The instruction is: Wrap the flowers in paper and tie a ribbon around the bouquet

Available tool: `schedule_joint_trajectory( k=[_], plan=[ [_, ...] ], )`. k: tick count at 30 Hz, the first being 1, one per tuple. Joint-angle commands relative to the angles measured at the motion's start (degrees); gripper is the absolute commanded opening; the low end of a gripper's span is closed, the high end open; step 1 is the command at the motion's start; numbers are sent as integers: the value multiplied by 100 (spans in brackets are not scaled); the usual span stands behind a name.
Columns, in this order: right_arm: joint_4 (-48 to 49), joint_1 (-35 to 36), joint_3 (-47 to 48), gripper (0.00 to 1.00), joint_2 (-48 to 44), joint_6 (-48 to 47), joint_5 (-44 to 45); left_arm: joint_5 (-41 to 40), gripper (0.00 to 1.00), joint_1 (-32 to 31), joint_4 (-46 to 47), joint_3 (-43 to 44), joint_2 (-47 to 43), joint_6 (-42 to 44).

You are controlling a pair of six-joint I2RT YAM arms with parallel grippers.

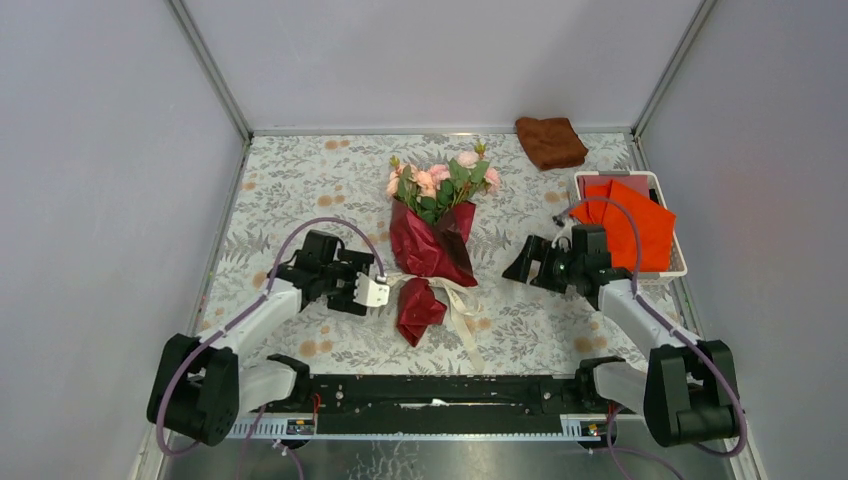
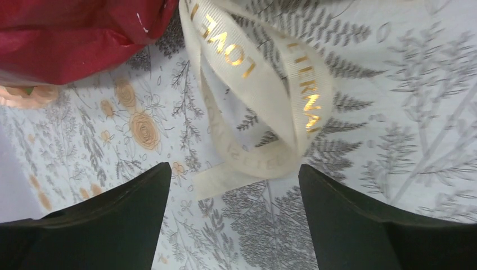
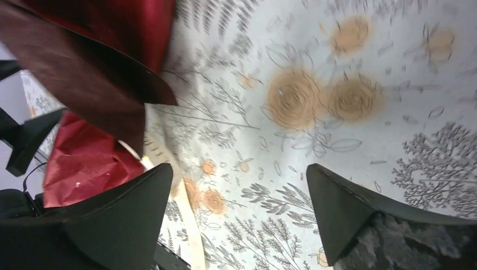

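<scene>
A floral-printed surface [image 1: 300, 170] between grey walls carries the bouquet of pink roses in a dark red paper cone [image 1: 432, 230], which lies at the centre with its blooms toward 12 o'clock. A cream-white ribbon with gold lettering [image 2: 253, 73] circles the cone's waist, its loops and tails trailing toward 5 o'clock. The left gripper [image 1: 372, 290] sits at the bouquet's 9 o'clock and the right gripper [image 1: 527, 262] at its 3 o'clock. Both sets of fingers stand wide and hold nothing. The tie looks loose. A finger snagging a loop could pull it undone and let the paper spring open.
</scene>
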Motion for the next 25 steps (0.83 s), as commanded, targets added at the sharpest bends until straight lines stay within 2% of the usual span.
schedule_joint_trajectory(
  k=[1,4,6,8,12,14,17,21,25],
  plan=[
    [-788,-17,989,100,-760,-447,224,135,93,-105,-1224,318,-499,-577],
    [-1086,-17,1580,100,-1093,-573,789,142,98,-106,-988,519,-876,-1726],
    [-1147,-17,1837,100,-1309,-631,1512,-64,98,-76,-216,552,-1164,-3222],
    [-996,-19,1868,100,-1581,-700,2329,-749,99,141,841,472,-1437,-5008],
    [-108,-17,1098,100,-2255,-712,3766,-1293,99,1490,2209,76,-2009,-7737],
    [251,-18,680,100,-2514,-509,4454,-1241,98,2144,2686,-273,-2248,-8599],
    [490,-17,264,100,-2840,-242,4943,-1271,98,2496,2844,-677,-2560,-8943],
    [585,-17,-62,99,-3123,-103,5084,-1297,99,2503,2712,-983,-2708,-8836],
    [411,-17,10,100,-3166,-295,4946,-1284,99,2490,2992,-1147,-2822,-8690]
  ],
)
